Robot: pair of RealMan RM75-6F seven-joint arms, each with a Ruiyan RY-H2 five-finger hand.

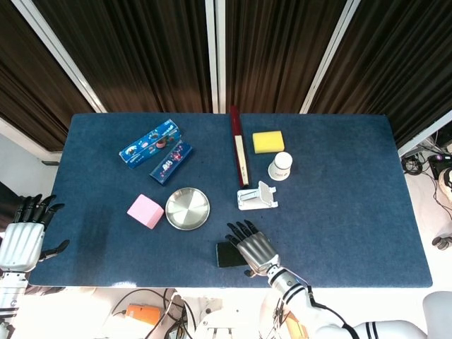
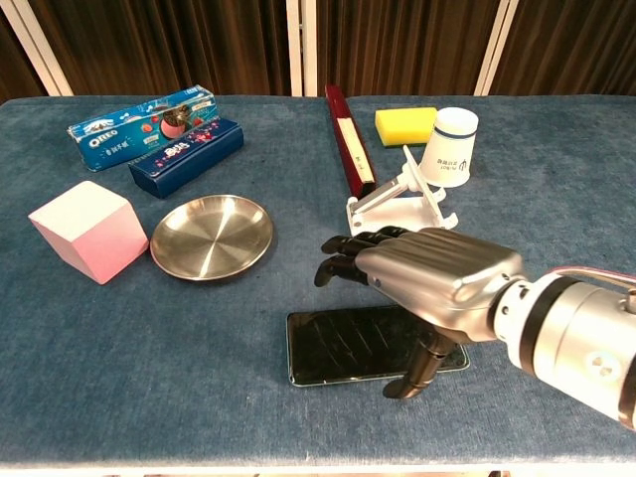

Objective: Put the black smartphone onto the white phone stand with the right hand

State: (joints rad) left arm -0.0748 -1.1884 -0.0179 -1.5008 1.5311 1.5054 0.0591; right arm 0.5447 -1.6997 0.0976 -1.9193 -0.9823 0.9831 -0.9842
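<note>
The black smartphone [image 2: 343, 348] lies flat near the table's front edge; in the head view only its left end [image 1: 224, 255] shows from under my right hand. My right hand [image 2: 427, 283] [image 1: 251, 244] hovers palm down over the phone's right half, fingers spread, holding nothing. Whether it touches the phone I cannot tell. The white phone stand [image 2: 397, 204] [image 1: 257, 196] stands just behind the hand, vacant. My left hand [image 1: 22, 234] hangs off the table's left front corner with fingers apart and is absent from the chest view.
A steel plate [image 2: 212, 236] and a pink cube [image 2: 87, 230] sit left of the phone. Behind them lie two blue cookie boxes [image 2: 159, 127]. A dark red long box [image 2: 349, 151], a yellow sponge [image 2: 405, 125] and a white cup [image 2: 450, 146] stand behind the stand.
</note>
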